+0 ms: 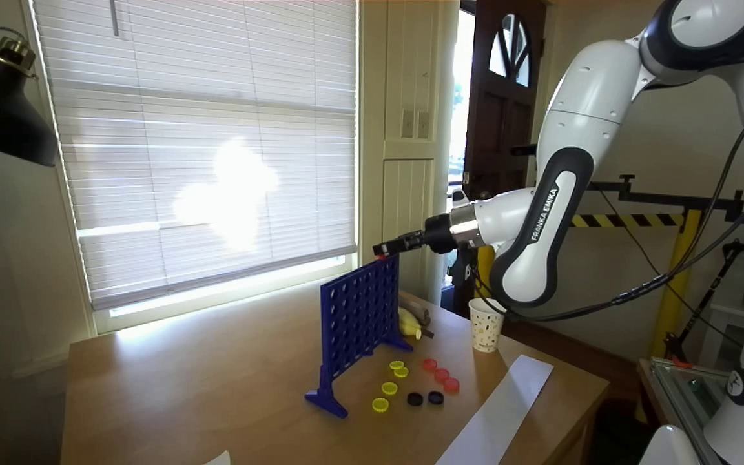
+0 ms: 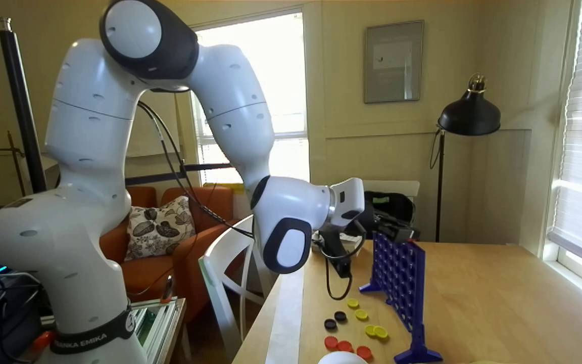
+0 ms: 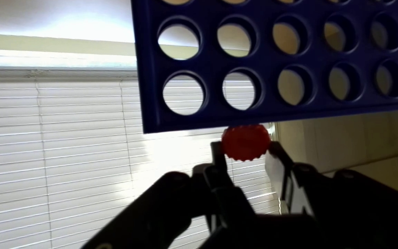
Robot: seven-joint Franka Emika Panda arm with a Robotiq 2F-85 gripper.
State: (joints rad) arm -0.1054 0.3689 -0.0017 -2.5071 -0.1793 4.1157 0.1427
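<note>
My gripper (image 1: pixel 382 249) is at the top edge of an upright blue rack (image 1: pixel 360 315) with rows of round holes. It also shows in an exterior view (image 2: pixel 412 234) and in the wrist view (image 3: pixel 246 147). Its two fingers are shut on the rim of a red ridged disc (image 3: pixel 245 142), one on each side. The disc meets the rack's top edge near one end column in the wrist view; whether it sits partly in the slot I cannot tell. On the table before the rack lie several yellow discs (image 1: pixel 389 388), three red discs (image 1: pixel 442 374) and two black discs (image 1: pixel 435 398).
A speckled paper cup (image 1: pixel 486 326) stands near the table edge, beside a long white strip (image 1: pixel 501 407). A yellow banana-like thing (image 1: pixel 409 323) lies behind the rack. A window with blinds (image 1: pixel 204 161) borders the table. A white chair (image 2: pixel 230 273) stands at its side.
</note>
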